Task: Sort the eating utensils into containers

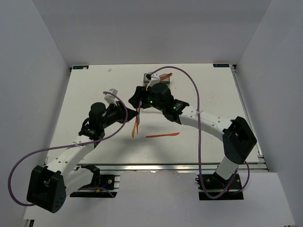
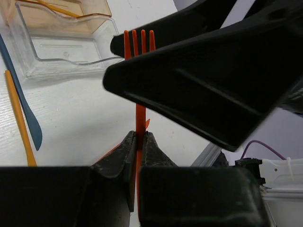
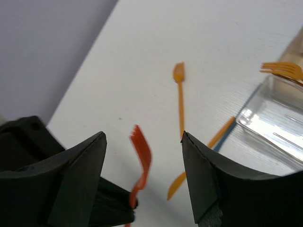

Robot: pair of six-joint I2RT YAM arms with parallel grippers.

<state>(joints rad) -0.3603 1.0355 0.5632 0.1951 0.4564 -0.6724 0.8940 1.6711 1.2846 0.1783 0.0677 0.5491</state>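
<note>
Item: red-orange fork (image 2: pixel 140 113), apparent handover step. Handle clamped in left fingers (image 2: pixel 118 158); right fingers (image 3: pixel 80 170) wide apart, either side of tines. Next, likely: right closes, left releases.

Robotics lab cell: flat white tabletop (image 1: pixel 218 90) boxed in by plain pale panel walls (image 1: pixel 38 71), aluminium rail (image 1: pixel 156 167) at near edge.

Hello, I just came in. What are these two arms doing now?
The two arms are passing one fork between them, it seems. The left gripper is shut on the handle of an orange fork and holds it roughly level. The right gripper is open, with one jaw on each side of the tines, not touching them. A blue stick and an orange stick lie on the table beside the clear bin.
</note>
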